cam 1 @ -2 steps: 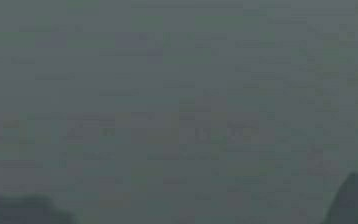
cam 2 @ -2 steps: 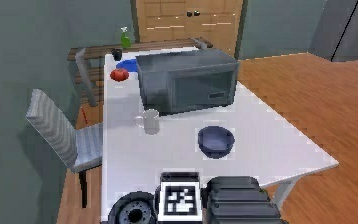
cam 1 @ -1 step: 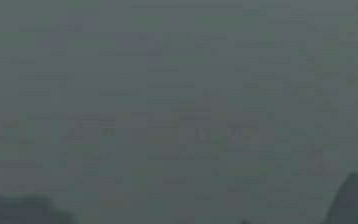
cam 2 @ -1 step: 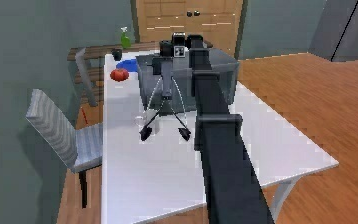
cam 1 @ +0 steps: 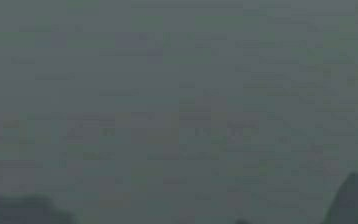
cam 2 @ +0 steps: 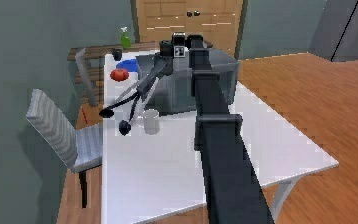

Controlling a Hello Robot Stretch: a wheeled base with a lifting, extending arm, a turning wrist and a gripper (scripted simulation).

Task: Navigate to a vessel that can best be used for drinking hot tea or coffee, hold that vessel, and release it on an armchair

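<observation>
A small white cup-like vessel (cam 2: 147,122) stands on the white table (cam 2: 177,160) in the arm side view, in front of a grey box-shaped appliance (cam 2: 212,80). The dark arm (cam 2: 222,150) reaches out over the table. Its gripper (cam 2: 118,120) points down and left, with its thin fingers (cam 2: 137,98) ending just left of the white vessel. I cannot tell whether the gripper holds anything or touches the vessel.
A grey striped chair (cam 2: 57,130) stands at the table's left, with a wooden chair (cam 2: 82,62) farther out. A red thing (cam 2: 117,74), a blue thing (cam 2: 129,64) and a green bottle (cam 2: 124,38) sit at the far end. Wooden cabinet doors (cam 2: 187,18) stand beyond. A grey-green wall (cam 1: 177,100) is close in the forward view.
</observation>
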